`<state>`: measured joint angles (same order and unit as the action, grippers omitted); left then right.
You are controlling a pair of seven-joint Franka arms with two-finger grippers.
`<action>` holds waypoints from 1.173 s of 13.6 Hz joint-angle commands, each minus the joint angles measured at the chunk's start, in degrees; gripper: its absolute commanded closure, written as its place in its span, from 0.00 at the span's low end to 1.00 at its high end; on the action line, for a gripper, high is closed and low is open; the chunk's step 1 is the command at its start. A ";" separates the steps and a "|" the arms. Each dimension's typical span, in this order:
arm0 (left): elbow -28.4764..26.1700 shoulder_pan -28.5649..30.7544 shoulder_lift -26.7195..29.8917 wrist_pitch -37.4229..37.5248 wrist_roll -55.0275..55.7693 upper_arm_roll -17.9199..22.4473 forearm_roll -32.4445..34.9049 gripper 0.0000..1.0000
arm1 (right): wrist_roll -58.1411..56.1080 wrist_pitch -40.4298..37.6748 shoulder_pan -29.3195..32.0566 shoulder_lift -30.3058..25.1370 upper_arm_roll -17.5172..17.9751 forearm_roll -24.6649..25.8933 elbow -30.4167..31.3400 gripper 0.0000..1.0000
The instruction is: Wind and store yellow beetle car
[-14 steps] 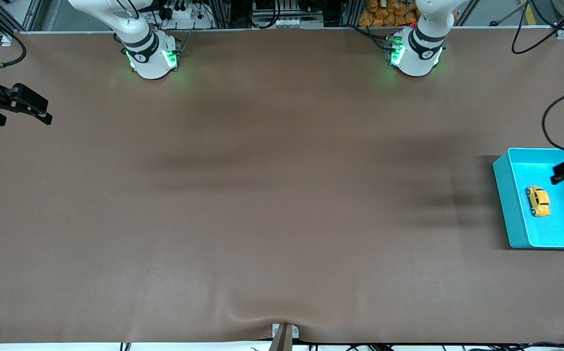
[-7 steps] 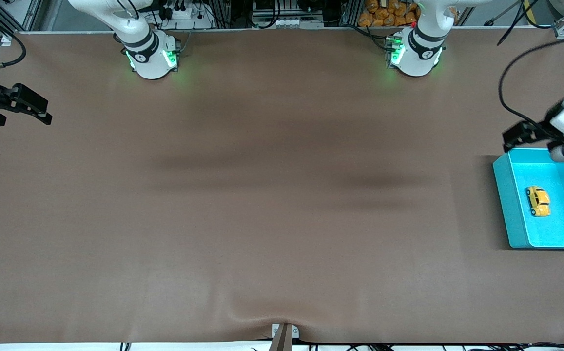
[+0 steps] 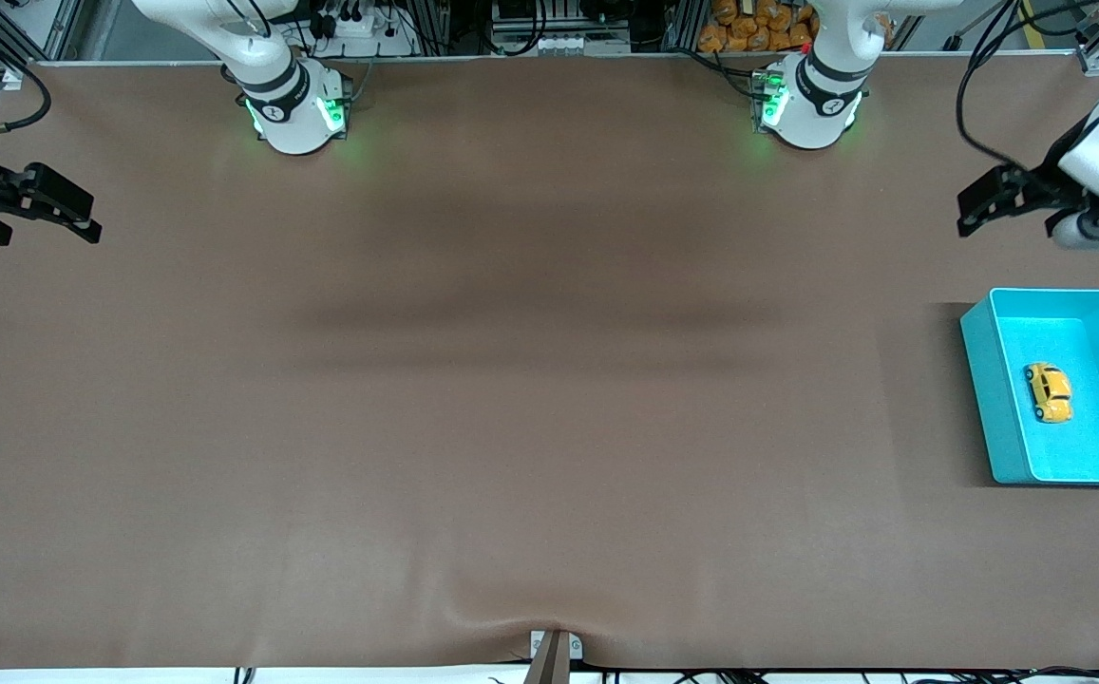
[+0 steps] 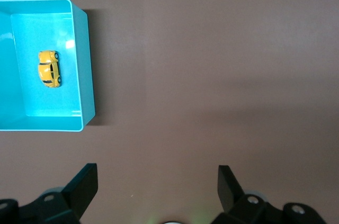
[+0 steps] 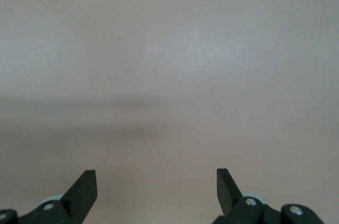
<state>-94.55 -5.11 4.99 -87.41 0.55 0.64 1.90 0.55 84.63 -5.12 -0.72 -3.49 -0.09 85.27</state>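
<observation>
The yellow beetle car (image 3: 1049, 391) lies inside the teal bin (image 3: 984, 380) at the left arm's end of the table. It also shows in the left wrist view (image 4: 49, 68), inside the bin (image 4: 83, 65). My left gripper (image 3: 981, 207) is open and empty, up in the air over bare table beside the bin; its own view shows the jaws wide apart (image 4: 157, 181). My right gripper (image 3: 84, 217) is open and empty at the right arm's end of the table, waiting; its own view shows it over bare table (image 5: 157, 184).
The brown table mat (image 3: 530, 380) is wrinkled near the front edge. A metal bracket (image 3: 554, 651) sits at the middle of the front edge. The two arm bases (image 3: 297, 109) stand along the table's edge farthest from the camera.
My left gripper has risen from above the teal bin and moved away from it, toward the bases. The car stays in the bin. The right arm has not moved.
</observation>
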 commanded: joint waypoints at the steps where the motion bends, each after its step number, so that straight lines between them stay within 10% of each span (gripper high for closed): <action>1: 1.30 1.32 0.20 3.20 -6.85 0.41 -0.50 0.00 | 0.51 0.01 -0.16 -0.16 -0.11 0.17 0.07 0.00; 16: 5.95 2.56 -3.05 4.18 -0.46 -0.11 -3.22 0.00 | 0.42 0.18 0.63 0.10 -0.37 0.00 0.07 0.00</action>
<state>-90.39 -2.65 3.00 -84.53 -0.59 0.47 -0.21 0.54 84.63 -5.10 -0.69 -3.60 -0.09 85.27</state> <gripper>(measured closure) 0.000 0.000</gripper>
